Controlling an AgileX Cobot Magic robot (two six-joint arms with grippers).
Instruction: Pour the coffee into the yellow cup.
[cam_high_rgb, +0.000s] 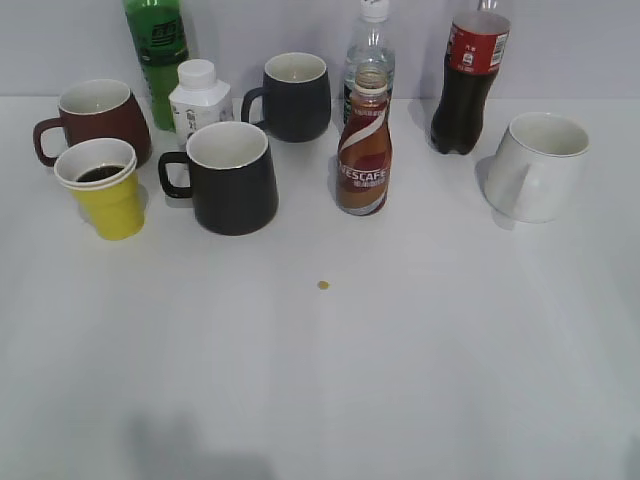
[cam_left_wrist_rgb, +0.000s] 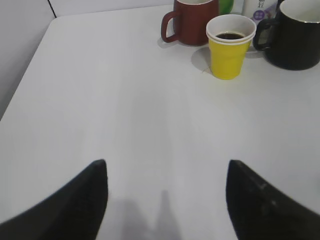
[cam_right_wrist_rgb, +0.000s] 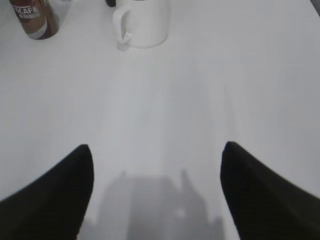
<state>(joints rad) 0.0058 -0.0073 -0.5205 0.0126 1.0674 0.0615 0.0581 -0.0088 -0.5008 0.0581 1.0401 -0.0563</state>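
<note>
The yellow cup (cam_high_rgb: 105, 190) stands at the left of the table with dark coffee (cam_high_rgb: 100, 174) inside; it also shows in the left wrist view (cam_left_wrist_rgb: 229, 47). The brown Nescafe bottle (cam_high_rgb: 364, 145) stands upright and uncapped at mid-table; its base shows in the right wrist view (cam_right_wrist_rgb: 34, 20). My left gripper (cam_left_wrist_rgb: 166, 165) is open and empty over bare table, well short of the cup. My right gripper (cam_right_wrist_rgb: 156, 148) is open and empty over bare table. Neither gripper shows in the exterior view.
A dark red mug (cam_high_rgb: 95, 120), two black mugs (cam_high_rgb: 232, 178) (cam_high_rgb: 292, 95), a white mug (cam_high_rgb: 538, 165), a green bottle (cam_high_rgb: 156, 50), a white bottle (cam_high_rgb: 198, 97), a clear bottle (cam_high_rgb: 370, 45) and a cola bottle (cam_high_rgb: 470, 80) stand around. A small yellow speck (cam_high_rgb: 323, 285) lies in front.
</note>
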